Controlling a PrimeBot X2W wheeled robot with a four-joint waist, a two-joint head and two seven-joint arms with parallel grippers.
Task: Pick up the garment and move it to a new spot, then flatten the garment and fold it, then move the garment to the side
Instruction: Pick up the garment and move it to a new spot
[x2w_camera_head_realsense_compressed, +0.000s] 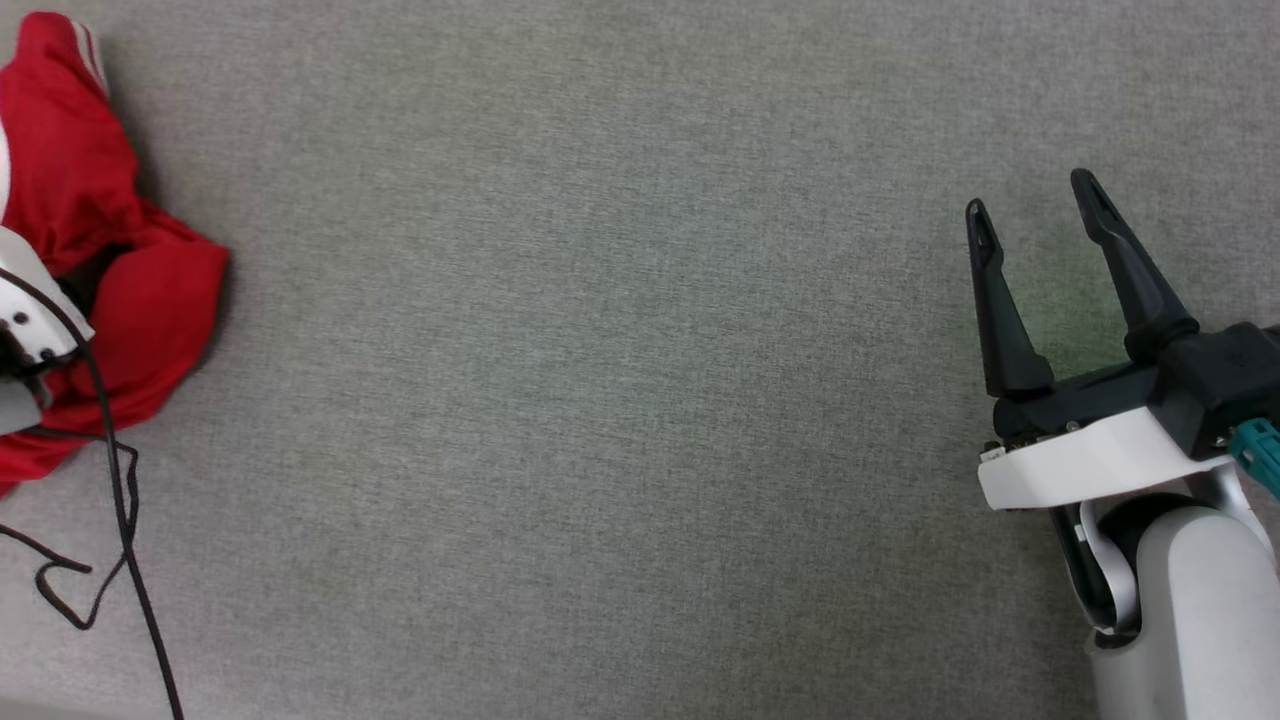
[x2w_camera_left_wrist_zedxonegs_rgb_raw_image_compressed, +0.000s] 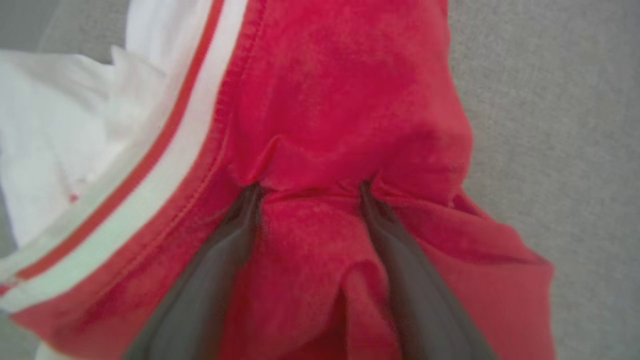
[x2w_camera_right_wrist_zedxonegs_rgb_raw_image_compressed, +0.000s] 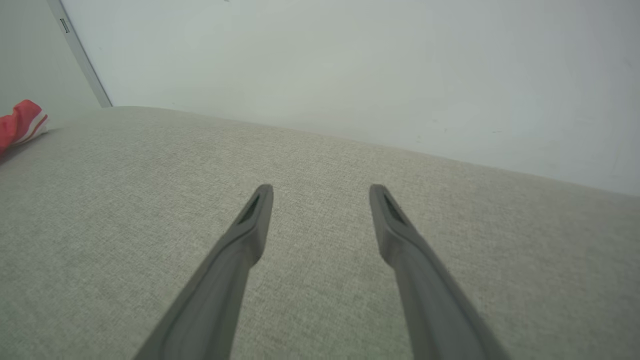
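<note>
Against left claw (x2w_camera_left_wrist_zedxonegs_rgb_raw_image_compressed: 310, 190) — bunched red garment (x2w_camera_left_wrist_zedxonegs_rgb_raw_image_compressed: 350, 100)

The garment (x2w_camera_head_realsense_compressed: 70, 200) runs off the head view's left edge. The left gripper (x2w_camera_left_wrist_zedxonegs_rgb_raw_image_compressed: 310, 190) is blurred, both fingertips sunk under red folds. The right forearm (x2w_camera_head_realsense_compressed: 1190, 610) is clipped at the corner.

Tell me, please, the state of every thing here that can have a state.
garment: crumpled in a heap, not flattened, not folded.
left gripper: open, fingertips sunk in the garment's red cloth.
right gripper: open, empty, over the grey surface.
black cable: slack, looped on the grey surface.
</note>
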